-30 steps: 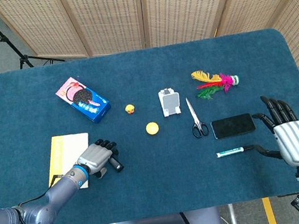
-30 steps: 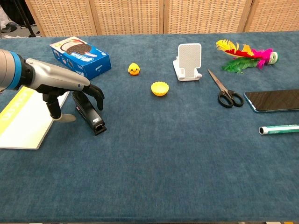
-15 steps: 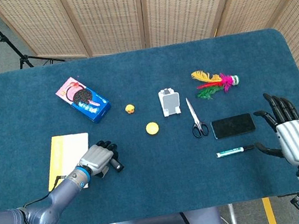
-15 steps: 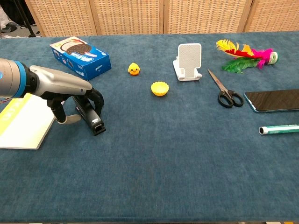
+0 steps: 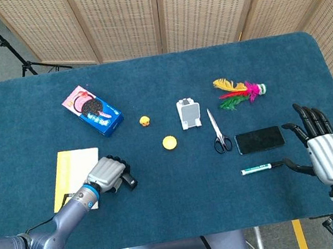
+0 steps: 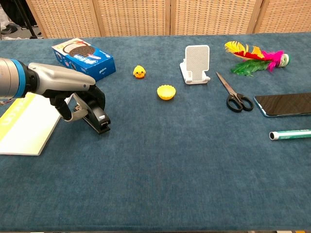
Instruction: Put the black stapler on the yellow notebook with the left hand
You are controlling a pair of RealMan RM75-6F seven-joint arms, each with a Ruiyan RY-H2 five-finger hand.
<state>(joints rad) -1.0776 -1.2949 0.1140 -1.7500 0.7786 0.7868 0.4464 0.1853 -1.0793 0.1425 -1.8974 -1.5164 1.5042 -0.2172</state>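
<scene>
At the far left lies the yellow notebook, flat on the blue table, with one long edge facing my left hand. Just to its right, that hand is wrapped over the black stapler: my thumb sits on the notebook side and my fingers curl over the far side. I am holding the stapler, but only around its back half; its front end pokes out below my hand. From the chest view I cannot tell whether it is resting on the cloth or a little above it.

The hold looks lopsided to me. If I lift with so much of the stapler hanging forward, it could swing down or slide out of my fingers. If I move sideways too low, its front end could snag on the carpet-like cloth or push the notebook's edge along instead of clearing it. The notebook is thin and loose, so a nudge would shift it.

Beyond my left hand sits a blue biscuit box, and further right sit a small yellow duck, a yellow cup, a white phone stand, scissors, feathers, a phone and a marker, all well apart from the route.

At the far right, my right hand hovers with fingers spread, holding nothing.
</scene>
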